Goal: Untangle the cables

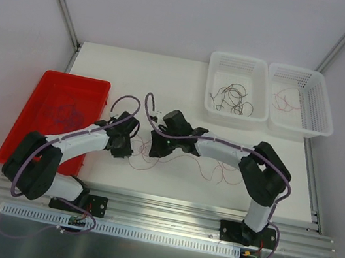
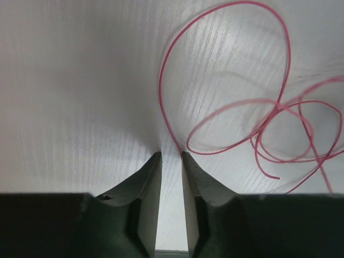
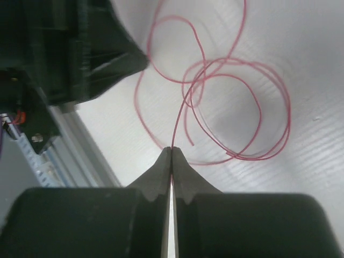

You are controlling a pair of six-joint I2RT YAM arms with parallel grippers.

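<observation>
1 white tabletop (image 1: 168, 75) carries everything. On my left sits the red tray (image 1: 78, 78) with purple cables (image 1: 63, 111) in it. At the far right are 2 white baskets (image 1: 240, 59), one holding dark cables (image 1: 234, 99) and the other a few pink-red ones. All of that lies well apart from my work, so I judge it safe.

The trouble is in the middle, where the loose pink-red cables (image 2: 160, 80) lie in overlapping loops on the tabletop between my 2 tools. My right tool (image 3: 172, 149) is pressed together on 1 strand of them. My left tool (image 2: 171, 155) stands narrowly spread and pinches nothing, though a run of the same cables reaches the tip of 1 of its fingers.

The biggest risk, as I judge it, is pulling with the right while the left has no hold. The whole bunch would drag along, or the crossings would cinch into a tight knot instead of opening.

Next is closing the left and missing. The strand is hair-thin and sits at the very edge of the gap (an easy thing to clamp beside).

Then there is a bump, since the tools are working so near each other.

Smallest is the strand sliding out of the right tool's pinch under tension.
</observation>
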